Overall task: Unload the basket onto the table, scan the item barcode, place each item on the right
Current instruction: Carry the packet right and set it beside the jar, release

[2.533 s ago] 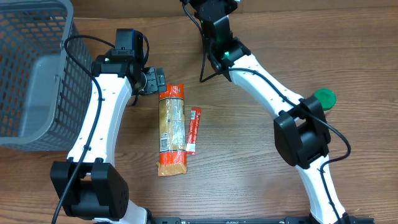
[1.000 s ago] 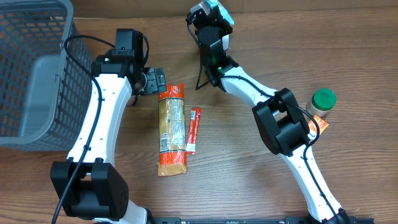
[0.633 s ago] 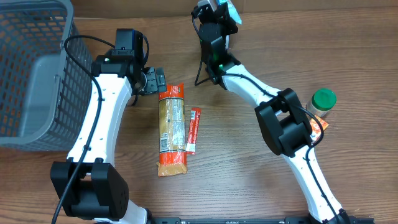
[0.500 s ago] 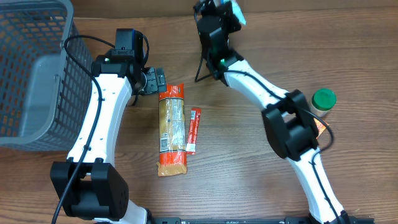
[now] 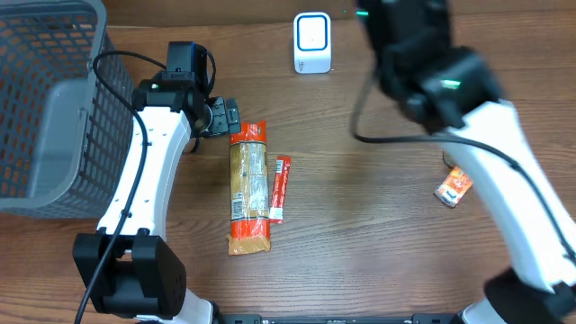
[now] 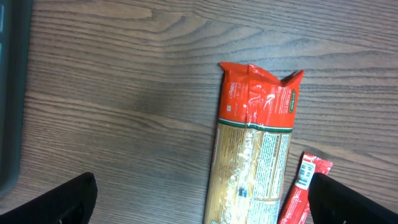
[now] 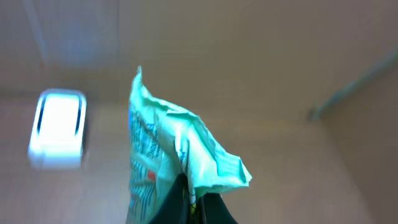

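1. Over the far right of the brown wooden surface (image 5: 360, 261), the right tool (image 7: 191, 198) is clenched on the lower edge of a crinkled mint-green plastic packet (image 7: 165, 143). It holds the packet up, clear of the surface.
2. The step in hand looks like presenting that packet to the white box-shaped scanner (image 5: 312, 42), which stands at the far edge. In the wrist view the scanner sits left of the packet and apart from it.
   - The printed face should be turned square to the scanner's window and held steady there.
   - That view is blurred, so I cannot make out a barcode or tell which face carries it.
   - Crinkled film can fold over a code or glare, so a slow tilt seems wiser than one quick pass.
   - The fingers should not cover the print.
3. The grey mesh plastic basket (image 5: 40, 135) stands at the far left, well away from the scanner.
4. The left tool (image 5: 220, 117) is released, its jaws spread wide and grasping nothing. It sits just beside the top end of the long orange-and-clear pasta packet (image 5: 247, 184).
5. A slim red stick sachet (image 5: 281, 187) lies alongside that pasta packet.
6. A small orange sachet (image 5: 453, 187) lies near the right arm, and a low sweep might brush it. Nothing appears to lie between the held packet and the scanner.
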{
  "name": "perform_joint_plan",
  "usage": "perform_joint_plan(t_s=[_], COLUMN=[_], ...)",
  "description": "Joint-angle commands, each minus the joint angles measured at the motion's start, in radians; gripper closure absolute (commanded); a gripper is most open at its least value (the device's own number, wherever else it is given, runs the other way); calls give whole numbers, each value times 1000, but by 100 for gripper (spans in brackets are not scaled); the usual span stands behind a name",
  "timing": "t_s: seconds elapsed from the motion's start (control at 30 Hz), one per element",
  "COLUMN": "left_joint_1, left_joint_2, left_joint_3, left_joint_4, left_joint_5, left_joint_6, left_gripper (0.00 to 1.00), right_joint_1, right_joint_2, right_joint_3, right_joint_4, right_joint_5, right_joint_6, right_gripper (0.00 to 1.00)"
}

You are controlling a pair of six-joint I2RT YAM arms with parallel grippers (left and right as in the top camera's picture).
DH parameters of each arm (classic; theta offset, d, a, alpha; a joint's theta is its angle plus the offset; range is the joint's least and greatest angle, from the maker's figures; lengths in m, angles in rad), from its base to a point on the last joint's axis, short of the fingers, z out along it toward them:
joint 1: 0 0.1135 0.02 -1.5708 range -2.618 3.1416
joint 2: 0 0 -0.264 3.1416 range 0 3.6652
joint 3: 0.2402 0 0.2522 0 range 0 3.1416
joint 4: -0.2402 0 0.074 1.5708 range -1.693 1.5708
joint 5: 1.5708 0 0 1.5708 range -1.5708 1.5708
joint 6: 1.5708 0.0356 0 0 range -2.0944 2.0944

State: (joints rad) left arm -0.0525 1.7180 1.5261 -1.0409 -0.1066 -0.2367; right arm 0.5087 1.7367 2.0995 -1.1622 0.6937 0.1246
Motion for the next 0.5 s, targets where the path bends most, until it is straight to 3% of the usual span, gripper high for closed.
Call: perform_joint_plan(t_s=[0.0, 0.2, 0.47], left_joint_1=[0, 0, 0], left_joint_2=[-12, -12, -12], left_joint_3=[15, 15, 15], left_joint_4=[0, 0, 0], left_joint_5=[-7, -7, -7], left_joint_6=[5, 5, 5], left_gripper=[0, 0, 0], right_joint_1=[-63, -130, -139], right_joint_2=[27, 56, 56], right_joint_3=[-6, -124, -483], right_joint_4=[-164, -370, -191], right_joint_5=[-306, -489, -486], right_joint_6=[175, 187, 186], right_gripper=[97, 97, 97])
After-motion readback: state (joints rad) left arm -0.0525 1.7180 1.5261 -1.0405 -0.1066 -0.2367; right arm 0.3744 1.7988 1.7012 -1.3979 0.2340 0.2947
